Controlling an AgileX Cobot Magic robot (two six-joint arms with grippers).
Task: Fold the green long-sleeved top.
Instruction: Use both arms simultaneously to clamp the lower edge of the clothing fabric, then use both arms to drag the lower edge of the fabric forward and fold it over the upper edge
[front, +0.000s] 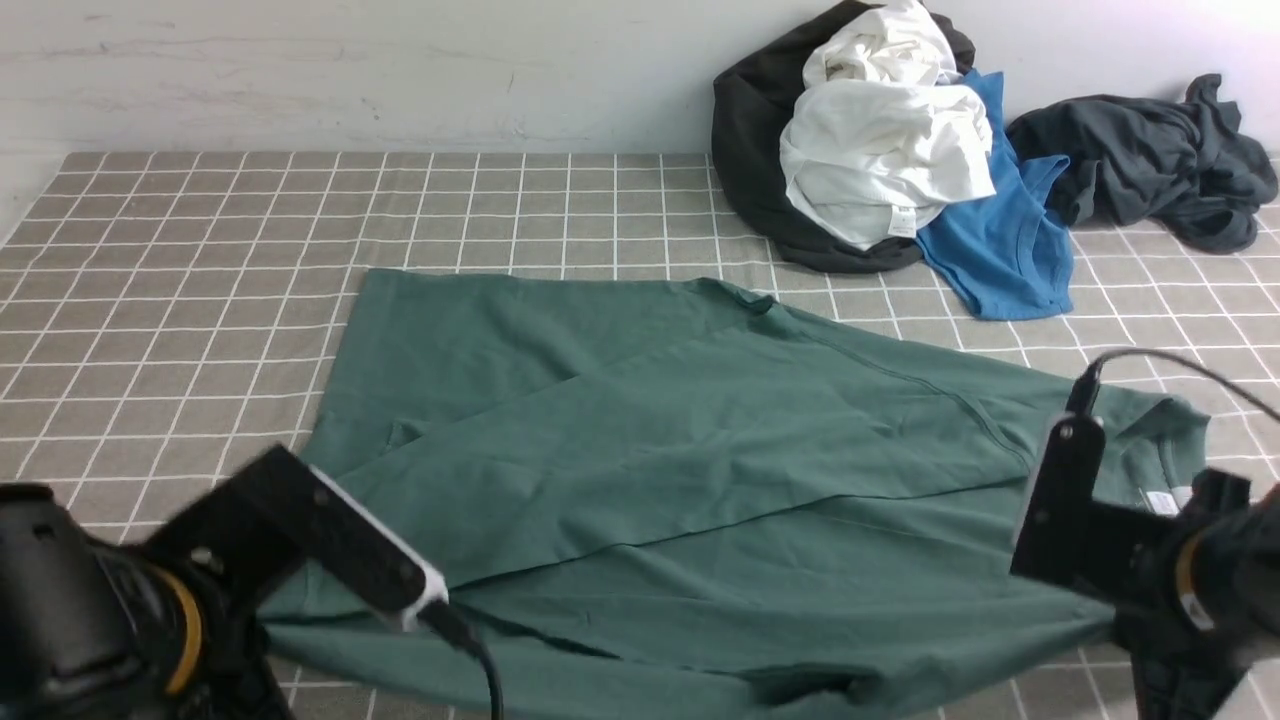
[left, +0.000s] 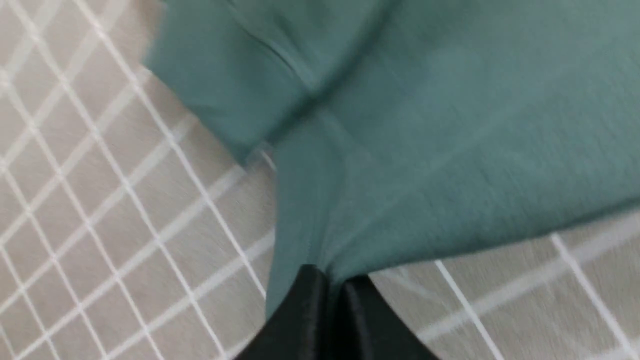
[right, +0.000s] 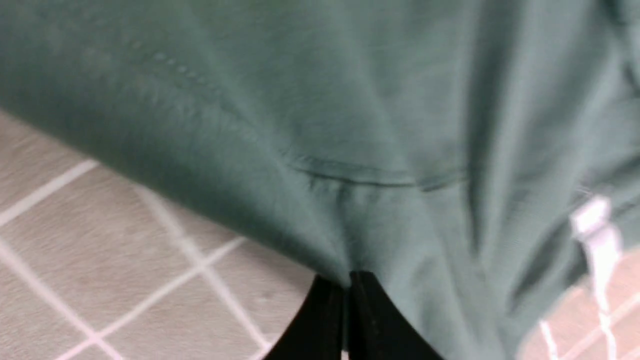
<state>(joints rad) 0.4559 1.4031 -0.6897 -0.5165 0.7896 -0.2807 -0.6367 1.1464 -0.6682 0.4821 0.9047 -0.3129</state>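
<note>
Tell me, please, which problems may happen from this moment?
The left fingers and right fingers each pinch only a narrow bit of the green top, so one edge could slip out.

The cloth already has diagonal creases between the arms; folding now might trap them.

The near edge sags between the grips and may bunch underneath.

The room's kind stays unclear: a plain scuffed wall (front: 400, 80) at twelve o'clock and a bench (front: 180, 300) under white-checked grey cloth show.
</note>
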